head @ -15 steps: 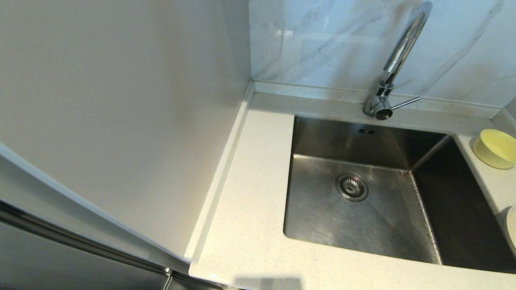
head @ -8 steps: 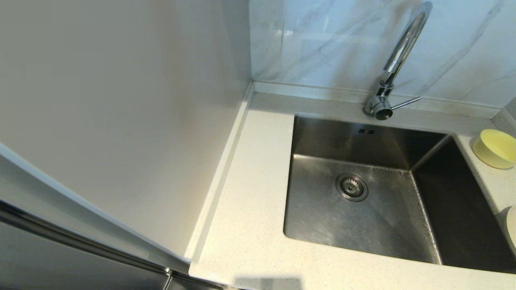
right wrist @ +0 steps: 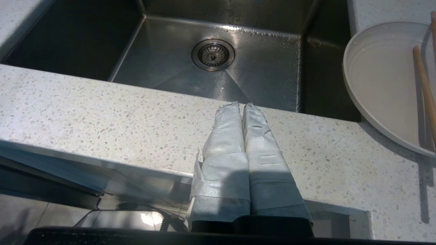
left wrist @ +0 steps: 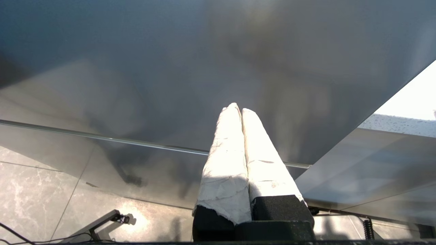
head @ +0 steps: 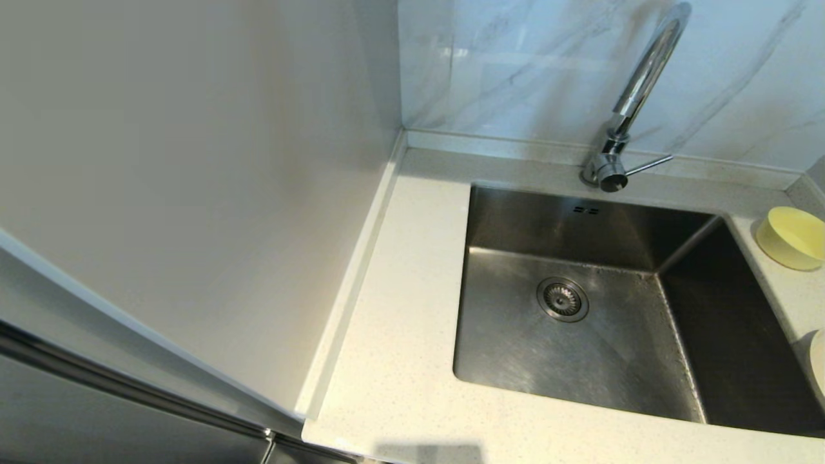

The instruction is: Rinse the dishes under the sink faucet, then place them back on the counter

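The chrome gooseneck faucet (head: 635, 96) rises behind the steel sink, its thin lever pointing right. On the counter (head: 399, 335) right of the basin sits the pale-yellow bowl (head: 793, 237); only a sliver of the cream plate (head: 818, 361) shows at the right edge. The right wrist view shows the plate (right wrist: 381, 81) with light-wood chopsticks (right wrist: 424, 85) lying across it. My right gripper (right wrist: 241, 104) is shut and empty, low at the counter's front edge. Beside a grey cabinet panel, away from the sink, my left gripper (left wrist: 238, 108) is shut on nothing. Neither arm appears in the head view.
The steel basin (head: 515, 348) holds only its round drain strainer (head: 562, 299). A grey-veined marble wall (head: 528, 64) stands behind the faucet, and a tall pale panel (head: 193, 161) bounds the counter on the left.
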Tool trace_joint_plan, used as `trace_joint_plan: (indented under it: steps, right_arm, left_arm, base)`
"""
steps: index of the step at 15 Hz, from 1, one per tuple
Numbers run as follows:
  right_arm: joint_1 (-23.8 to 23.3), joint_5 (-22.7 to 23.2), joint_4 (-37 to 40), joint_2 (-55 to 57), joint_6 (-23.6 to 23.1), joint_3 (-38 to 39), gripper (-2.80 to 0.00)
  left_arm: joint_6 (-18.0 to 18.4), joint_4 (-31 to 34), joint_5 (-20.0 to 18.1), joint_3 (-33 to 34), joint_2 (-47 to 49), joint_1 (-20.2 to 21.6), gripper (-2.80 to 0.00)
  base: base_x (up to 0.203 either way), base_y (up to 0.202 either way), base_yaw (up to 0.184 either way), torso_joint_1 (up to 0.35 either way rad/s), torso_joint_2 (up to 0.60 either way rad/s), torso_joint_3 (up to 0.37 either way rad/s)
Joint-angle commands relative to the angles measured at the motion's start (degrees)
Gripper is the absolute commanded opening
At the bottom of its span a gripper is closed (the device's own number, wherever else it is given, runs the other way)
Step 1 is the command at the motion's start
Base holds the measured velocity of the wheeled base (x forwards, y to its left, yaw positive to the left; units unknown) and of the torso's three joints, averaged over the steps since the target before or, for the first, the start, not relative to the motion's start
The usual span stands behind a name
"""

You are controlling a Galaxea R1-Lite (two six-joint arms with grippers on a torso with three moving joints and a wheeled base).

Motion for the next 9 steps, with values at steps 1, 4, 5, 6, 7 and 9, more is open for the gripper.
trace_joint_plan:
  steps: [1,4,5,6,7,9]
  right_arm:
    - [0.01,-0.02,0.01,0.19,0.03,0.44,-2.80]
    - [0.01,-0.02,0.01,0.19,0.37,0.44,-2.80]
    - [0.01,-0.02,0.01,0.19,0.37,0.44,-2.80]
    - [0.01,-0.02,0.01,0.19,0.37,0.44,-2.80]
    - [0.01,-0.11,0.01,0.19,0.37,0.44,-2.80]
    - [0.01,-0.09,0.01,0.19,0.37,0.44,-2.80]
  left_arm:
    - [-0.01,0.00,0.02,0.00,0.00,0.00,-2.80]
    - [-0.01,0.00,0.02,0.00,0.00,0.00,-2.80]
    - [-0.01,0.00,0.02,0.00,0.08,0.00,-2.80]
    - [0.00,0.00,0.02,-0.05,0.01,0.00,-2.80]
    - [-0.01,0.00,0.02,0.00,0.00,0.00,-2.80]
    - [0.03,0.00,0.02,0.00,0.00,0.00,-2.80]
  base:
    - [0.000,0.000,0.000,0.000,0.00,0.000]
    - [0.000,0.000,0.000,0.000,0.00,0.000]
    - [0.000,0.000,0.000,0.000,0.00,0.000]
    - [0.000,0.000,0.000,0.000,0.00,0.000]
    - [0.000,0.000,0.000,0.000,0.00,0.000]
    - [0.000,0.000,0.000,0.000,0.00,0.000]
